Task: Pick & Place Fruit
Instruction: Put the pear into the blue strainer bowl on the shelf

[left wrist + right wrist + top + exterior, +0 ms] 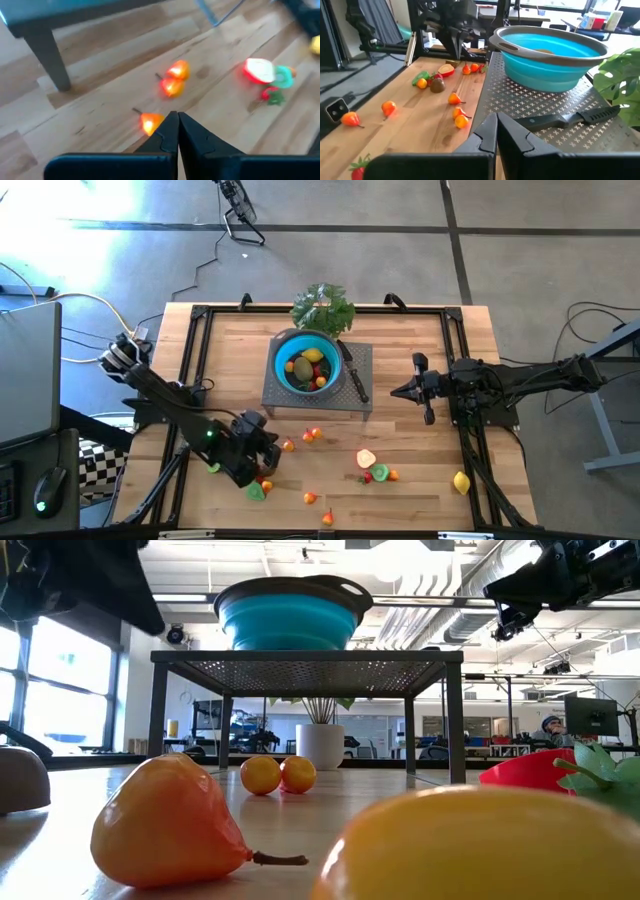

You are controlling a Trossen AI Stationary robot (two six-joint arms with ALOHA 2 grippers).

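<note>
1. We are working over the wooden counter (400, 360), where a perforated metal stand (365, 370) is carrying the blue bowl (284, 352), with a leafy green bunch (322, 308) just behind it.
2. The bowl is already holding several fruits, while many more are lying scattered on the counter in front of the stand: a pair of small orange ones (312, 434), a lone orange one (289, 446), a red-and-cream slice (366, 459) and a yellow one (461, 481) nearer the right arm.
3. Our left gripper (177, 131) is hanging low over the front left of the counter, its fingers (192, 140) pressed together and holding nothing; the lone orange fruit (149, 122) is sitting just beside the tips, not between them.
4. Our right gripper (496, 131) is waiting over the counter to the right of the stand, fingers (485, 137) likewise shut and empty, near the black-handled knife (570, 118).
5. We judge the main risk to be that the left fingers, being shut, will push the small round fruit away instead of taking it; they need to be opening before descending.
6. A nudged fruit could roll into its neighbours or off the counter edge.
7. Carrying a fruit up to the bowl, we could also clip the stand's leg or the bowl rim.
</note>
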